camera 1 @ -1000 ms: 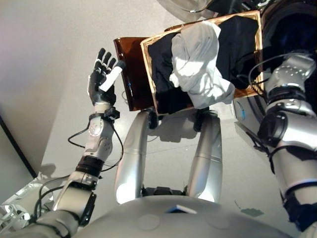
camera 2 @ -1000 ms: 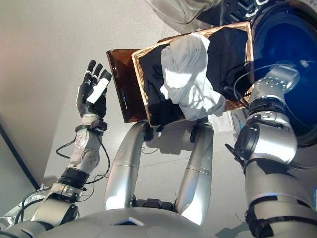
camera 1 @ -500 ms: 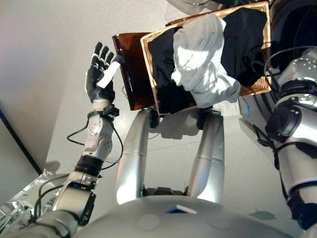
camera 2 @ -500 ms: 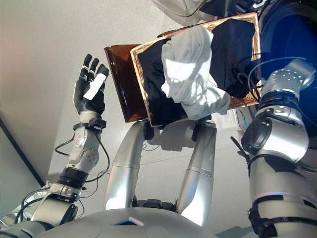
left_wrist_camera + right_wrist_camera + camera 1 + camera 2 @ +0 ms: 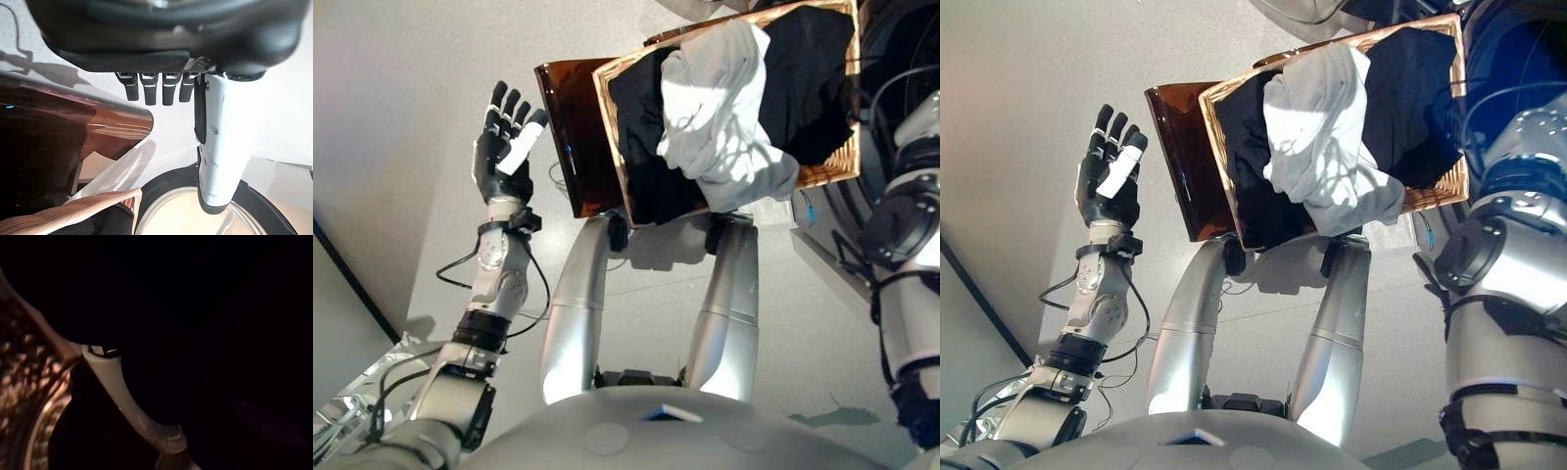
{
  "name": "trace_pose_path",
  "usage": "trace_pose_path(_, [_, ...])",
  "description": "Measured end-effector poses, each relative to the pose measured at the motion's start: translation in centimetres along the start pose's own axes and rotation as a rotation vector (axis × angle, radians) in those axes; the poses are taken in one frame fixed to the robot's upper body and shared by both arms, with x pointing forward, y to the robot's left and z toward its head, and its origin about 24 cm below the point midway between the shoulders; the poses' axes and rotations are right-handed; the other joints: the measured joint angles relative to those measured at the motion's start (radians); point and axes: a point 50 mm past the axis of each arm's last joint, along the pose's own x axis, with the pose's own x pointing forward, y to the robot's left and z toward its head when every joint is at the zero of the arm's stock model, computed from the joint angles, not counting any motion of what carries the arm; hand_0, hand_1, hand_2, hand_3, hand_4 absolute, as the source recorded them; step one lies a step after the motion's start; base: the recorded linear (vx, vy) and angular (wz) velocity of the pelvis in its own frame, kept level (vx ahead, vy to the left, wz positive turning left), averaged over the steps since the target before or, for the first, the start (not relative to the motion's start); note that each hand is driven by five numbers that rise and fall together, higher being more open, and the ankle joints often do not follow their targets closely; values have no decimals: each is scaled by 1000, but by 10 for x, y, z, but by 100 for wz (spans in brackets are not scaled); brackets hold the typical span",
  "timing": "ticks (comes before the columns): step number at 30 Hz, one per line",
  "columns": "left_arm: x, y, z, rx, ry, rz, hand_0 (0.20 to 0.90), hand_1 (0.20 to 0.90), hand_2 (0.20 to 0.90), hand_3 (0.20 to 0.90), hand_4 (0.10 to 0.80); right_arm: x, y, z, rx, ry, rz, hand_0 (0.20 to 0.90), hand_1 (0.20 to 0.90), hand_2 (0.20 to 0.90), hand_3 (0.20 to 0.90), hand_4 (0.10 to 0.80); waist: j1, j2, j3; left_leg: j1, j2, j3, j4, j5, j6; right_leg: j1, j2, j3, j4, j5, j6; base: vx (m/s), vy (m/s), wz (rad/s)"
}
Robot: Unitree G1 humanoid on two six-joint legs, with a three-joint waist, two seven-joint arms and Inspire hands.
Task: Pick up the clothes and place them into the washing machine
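Observation:
A shallow wicker basket (image 5: 607, 127) rests on a low dark brown box (image 5: 570, 127) and is tipped up at its right end toward the washing machine's dark drum (image 5: 1518, 59). It holds black clothes (image 5: 641, 117) with a white garment (image 5: 715, 108) draped over them. My right arm reaches to the basket's right end. In the right wrist view my right hand's white-covered thumb (image 5: 127, 401) curls over the wicker rim (image 5: 29, 396). My left hand (image 5: 501, 147) is open and empty, raised to the left of the box.
The machine's open glass door (image 5: 1302, 15) hangs above the basket's far edge. The grey floor (image 5: 401, 117) spreads to the left of my left hand. The left wrist view shows the brown box (image 5: 49, 147) and a corner of the basket (image 5: 73, 213).
The basket's right end has risen and swung toward the machine with my right arm. My left hand has drifted slightly left and stays open.

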Motion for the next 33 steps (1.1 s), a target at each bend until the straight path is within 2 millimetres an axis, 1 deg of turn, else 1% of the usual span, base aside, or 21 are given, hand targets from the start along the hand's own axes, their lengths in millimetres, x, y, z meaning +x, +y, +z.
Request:
trace_pose_path(4, [-3, 3, -1, 0, -4, 7, 900, 900, 900, 900, 800, 3, 8, 9, -6, -31, 14, 200, 200, 200, 200, 300, -7, 0, 0, 0, -1, 0, -1, 0, 1, 1, -1, 0, -4, 1, 1, 15, -2, -1])
trace_pose_path(5, [-3, 3, -1, 0, -3, 9, 900, 900, 900, 900, 800, 3, 7, 9, -10, -31, 11, 524, 524, 524, 524, 531, -9, 0, 0, 0, 0, 0, -3, 0, 1, 1, -1, 0, -8, 2, 4, 37, 4, -5])
trace_pose_path(6, [-3, 3, -1, 0, -3, 9, 900, 900, 900, 900, 800, 3, 7, 8, -18, -31, 14, 656, 656, 656, 656, 625, -10, 0, 0, 0, 2, 0, -4, 0, 1, 1, -1, 1, -12, 3, 6, 44, 4, -7])
trace_pose_path(7, [-3, 3, -1, 0, -3, 8, 900, 900, 900, 900, 800, 2, 7, 8, -24, -30, 15, 900, 900, 900, 900, 800, -10, 0, 0, 0, 2, 2, -7, 0, 1, 0, 0, 1, -16, 6, 11, 33, 0, -6])
trace_pose_path(12, [-3, 2, 2, 2, -14, 2, 900, 900, 900, 900, 800, 5, -5, 7, -49, -36, -52, 900, 900, 900, 900, 800, -9, 0, 0, 0, 1, 3, -15, 1, 3, 0, -1, 1, -25, 8, 14, 7, 1, 0])
trace_pose_path(16, [-2, 4, 3, 10, -15, 6, 900, 900, 900, 900, 800, 6, -9, 6, -63, -29, -90, 900, 900, 900, 900, 800, -9, 0, 0, 0, 1, 5, -16, 1, 5, 0, 0, 1, -33, 10, 17, 0, 0, 0])
trace_pose_path(24, [-2, 7, 5, 20, -19, 22, 900, 900, 900, 900, 800, 6, -12, 4, -87, -11, -109, 900, 900, 900, 900, 800, -12, 0, 0, 0, 1, 8, -15, -1, 9, 1, 3, 5, -34, 14, 25, -4, 2, -1])
trace_pose_path(26, [-2, 7, 5, 21, -19, 24, 900, 900, 900, 900, 800, 6, -16, 3, -138, -19, -112, 900, 900, 900, 900, 800, -15, -1, -1, 0, 2, 10, -14, 0, 11, 1, 4, 7, -36, 17, 29, 0, 0, 0])
trace_pose_path(27, [-2, 7, 6, 23, -20, 25, 900, 900, 900, 900, 800, 9, -22, 3, -235, -13, -147, 900, 900, 900, 900, 800, -17, -3, -1, 0, 3, 10, -14, 1, 13, 3, 4, 8, -39, 19, 34, 0, 0, 0])
trace_pose_path(28, [-2, 8, 6, 25, -20, 27, 900, 900, 900, 900, 800, 8, -24, 2, -241, -6, -172, 900, 900, 900, 900, 800, -19, -3, -1, 0, 3, 11, -15, 2, 14, 3, 4, 9, -41, 21, 36, -14, 7, -6])
trace_pose_path(30, [-3, 10, 6, 34, -17, 33, 900, 900, 900, 900, 800, 3, -30, -10, -278, 46, -222, 900, 900, 900, 900, 800, -35, -3, -1, 1, 4, 14, -15, 2, 18, 6, 8, 12, -49, 27, 46, -21, 15, -8])
trace_pose_path(33, [-4, 11, 6, 35, -14, 29, 900, 900, 900, 900, 800, 4, -40, -14, -392, 87, -259, 900, 900, 900, 900, 800, -36, -3, -1, 6, 4, 15, -15, 2, 22, 16, 9, 14, -57, 31, 54, -25, 16, -5])
